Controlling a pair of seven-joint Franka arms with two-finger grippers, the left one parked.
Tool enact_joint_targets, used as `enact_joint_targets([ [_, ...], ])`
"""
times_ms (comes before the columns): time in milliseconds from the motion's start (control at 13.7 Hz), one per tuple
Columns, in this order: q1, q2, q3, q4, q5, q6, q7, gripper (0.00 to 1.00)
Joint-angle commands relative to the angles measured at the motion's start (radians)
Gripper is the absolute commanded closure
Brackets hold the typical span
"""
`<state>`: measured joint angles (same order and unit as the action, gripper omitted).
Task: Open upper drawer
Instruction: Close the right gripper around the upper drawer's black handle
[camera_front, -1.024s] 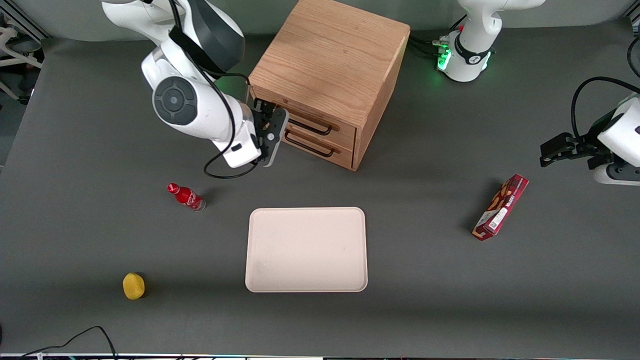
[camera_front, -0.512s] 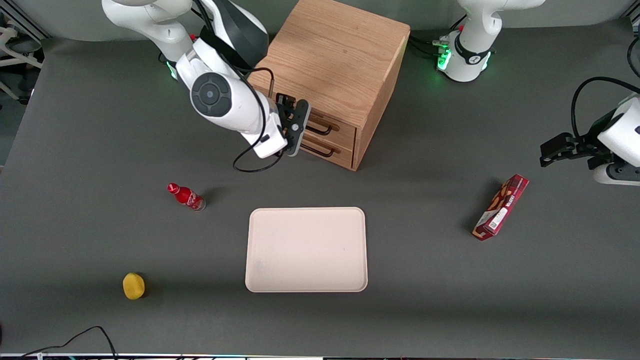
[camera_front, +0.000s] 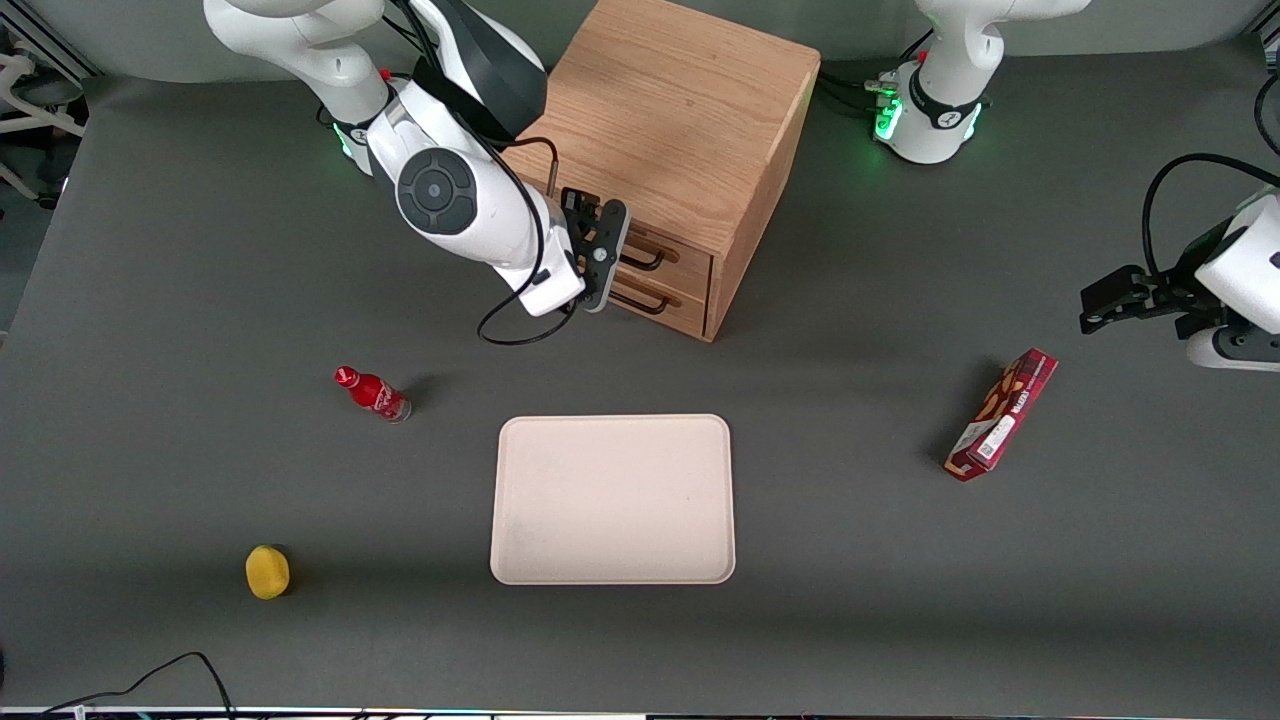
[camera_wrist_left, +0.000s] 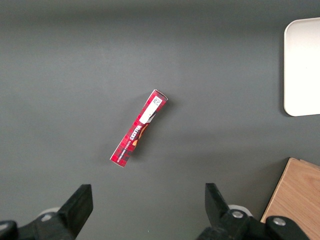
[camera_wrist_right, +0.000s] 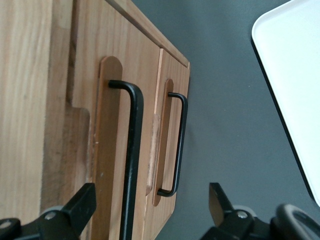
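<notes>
The oak cabinet stands on the table with two drawers, both shut. The upper drawer has a thin black bar handle. My right gripper is directly in front of the drawer fronts, at the level of that handle, and hides part of both handles. In the right wrist view the gripper is open. The upper drawer's handle runs between the two fingertips, not touched. The bottom drawer's handle lies beside it, also within the span of the fingers.
A pale tray lies nearer the front camera than the cabinet. A red bottle and a yellow ball lie toward the working arm's end. A red box lies toward the parked arm's end.
My gripper has moved sideways along the cabinet front toward the drawers' middle, now covering the handles' near ends. The drawers have not moved.
</notes>
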<state>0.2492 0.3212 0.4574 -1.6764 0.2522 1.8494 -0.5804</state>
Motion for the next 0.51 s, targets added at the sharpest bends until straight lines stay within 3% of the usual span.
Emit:
enact_joint_targets([
  [0, 0.007, 0.010, -0.002, 0.001, 0.027, 0.030, 0.013, 0.00],
  [439, 0.027, 0.025, -0.003, -0.002, 0.027, 0.065, 0.013, 0.00],
])
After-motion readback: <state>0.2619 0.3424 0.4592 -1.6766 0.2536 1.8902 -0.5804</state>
